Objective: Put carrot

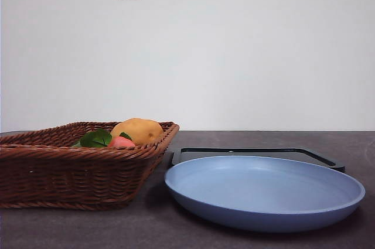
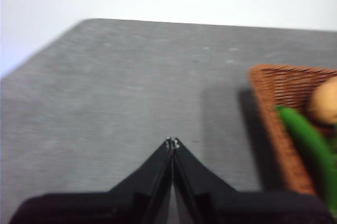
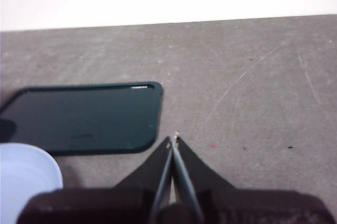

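The carrot (image 1: pixel 121 142) lies in the brown wicker basket (image 1: pixel 70 170) at the left; only a bit of its orange-red body and its green leaves (image 1: pixel 96 138) show above the rim. A yellowish-tan potato (image 1: pixel 137 130) sits behind it. My left gripper (image 2: pixel 172 143) is shut and empty, above bare table beside the basket (image 2: pixel 274 108). My right gripper (image 3: pixel 174 138) is shut and empty, above bare table beside the dark tray (image 3: pixel 79 118). Neither arm shows in the front view.
A light blue plate (image 1: pixel 263 193) stands at the front right, with the flat dark tray (image 1: pixel 258 152) just behind it. A long green vegetable (image 2: pixel 308 139) and the potato (image 2: pixel 324 100) lie in the basket in the left wrist view. The plate's edge (image 3: pixel 26 176) shows in the right wrist view.
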`<state>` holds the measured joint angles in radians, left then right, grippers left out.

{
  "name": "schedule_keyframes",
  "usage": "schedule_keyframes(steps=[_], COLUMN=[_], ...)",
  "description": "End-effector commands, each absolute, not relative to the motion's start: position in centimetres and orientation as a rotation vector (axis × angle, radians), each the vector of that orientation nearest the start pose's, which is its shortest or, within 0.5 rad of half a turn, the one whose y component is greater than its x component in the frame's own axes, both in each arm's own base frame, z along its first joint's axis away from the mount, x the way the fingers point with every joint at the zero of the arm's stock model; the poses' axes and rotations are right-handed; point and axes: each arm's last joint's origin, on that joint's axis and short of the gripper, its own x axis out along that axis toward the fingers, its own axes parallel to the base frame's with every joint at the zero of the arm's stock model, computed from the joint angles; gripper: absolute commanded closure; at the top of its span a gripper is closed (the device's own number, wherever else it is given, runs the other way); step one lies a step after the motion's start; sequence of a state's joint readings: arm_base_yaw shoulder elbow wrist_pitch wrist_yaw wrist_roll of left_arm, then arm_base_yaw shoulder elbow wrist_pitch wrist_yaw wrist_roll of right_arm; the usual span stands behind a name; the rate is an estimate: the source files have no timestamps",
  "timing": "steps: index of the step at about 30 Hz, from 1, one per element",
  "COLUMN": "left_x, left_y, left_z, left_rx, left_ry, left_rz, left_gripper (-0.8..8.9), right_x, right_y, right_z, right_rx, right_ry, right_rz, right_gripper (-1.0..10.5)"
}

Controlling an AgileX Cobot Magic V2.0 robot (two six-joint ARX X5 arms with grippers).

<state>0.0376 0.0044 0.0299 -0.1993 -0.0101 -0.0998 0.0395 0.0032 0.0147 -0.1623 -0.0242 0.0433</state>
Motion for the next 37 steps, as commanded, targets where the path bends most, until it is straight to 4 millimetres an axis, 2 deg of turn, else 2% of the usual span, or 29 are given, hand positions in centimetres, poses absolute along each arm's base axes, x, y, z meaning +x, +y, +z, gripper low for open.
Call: schedule_keyframes(steps=[1, 4, 8, 14, 20, 28, 33, 37], left_x=[9.5, 9.5, 9.4, 9.3, 9.7, 12.1, 14.1, 15.9], left_y=[0.2, -0.1, -0.4, -0.4, -0.4, -0.4, -0.8, -1.5], left_z=[15.4, 15.4, 15.4, 16.2, 18.8, 22.9, 24.8, 25.6], left_rx=[-0.286, -0.391, -0.402, -0.446, -0.452, -0.432, -0.386, -0.353], left_ry=[0.165, 0.185, 0.204, 0.201, 0.248, 0.325, 0.398, 0.498], left_rz=[-0.005, -0.103, -0.204, -0.212, -0.202, -0.213, -0.329, -0.478], left_gripper=[8.05, 8.05, 8.06, 8.06, 8.06, 8.06, 8.06, 8.06], right_x=[9.6, 9.6, 9.6, 9.5, 9.3, 10.4, 11.6, 13.0], right_y=[0.5, 0.5, 0.5, 0.6, 0.8, 1.1, 1.3, 1.7], right_z=[15.2, 15.3, 15.3, 15.9, 18.0, 21.4, 23.2, 23.9], right_rx=[0.219, 0.385, 0.539, 0.539, 0.542, 0.496, 0.460, 0.434], right_ry=[0.146, 0.146, 0.143, 0.171, 0.283, 0.412, 0.530, 0.628], right_rz=[0.049, 0.038, 0.033, 0.084, 0.116, 0.190, 0.243, 0.328], right_gripper=[9.4, 9.4, 9.4, 9.4, 9.4, 9.4, 9.4, 9.4])
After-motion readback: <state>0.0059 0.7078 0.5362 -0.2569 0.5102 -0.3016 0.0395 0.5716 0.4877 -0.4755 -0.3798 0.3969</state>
